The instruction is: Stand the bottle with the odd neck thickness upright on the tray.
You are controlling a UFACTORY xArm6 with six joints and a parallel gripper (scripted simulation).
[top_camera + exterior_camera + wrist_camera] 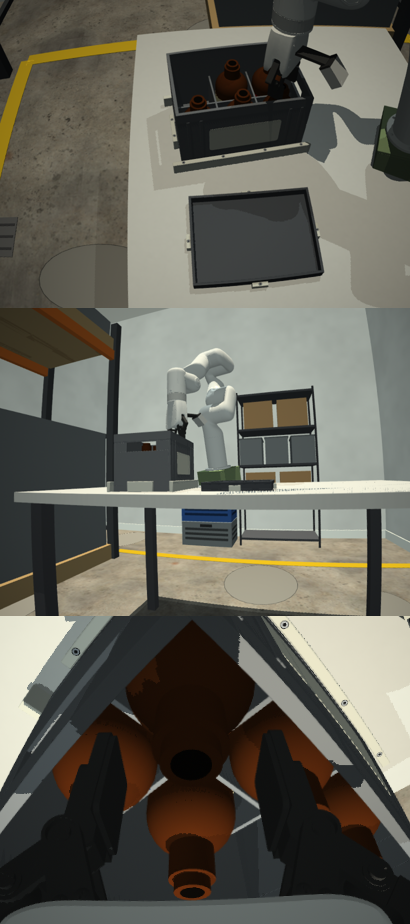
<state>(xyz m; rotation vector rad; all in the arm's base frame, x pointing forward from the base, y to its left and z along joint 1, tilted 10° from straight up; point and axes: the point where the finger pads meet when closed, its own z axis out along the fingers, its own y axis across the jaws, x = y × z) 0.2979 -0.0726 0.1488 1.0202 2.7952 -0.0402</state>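
Several brown bottles stand in the dark divided crate [192, 132] [145, 467] at the back of the table. In the top view I see the back middle bottle [231, 77], the front left bottle [198, 102], the front middle bottle [242, 96] and the back right bottle [260, 81], which is partly hidden by the arm. My gripper [276, 85] [182, 430] [190, 757] is open at the crate's right column. In the wrist view its fingers stand on either side of one bottle's mouth [192, 764] without touching it. The dark tray [248, 193] [236, 485] lies empty in front of the crate.
Pale cleats [241, 157] hold the crate in place, and small ones [260, 284] hold the tray. The arm's green base [384, 142] [218, 473] stands at the table's right. A shelf rack [276, 440] stands behind the table.
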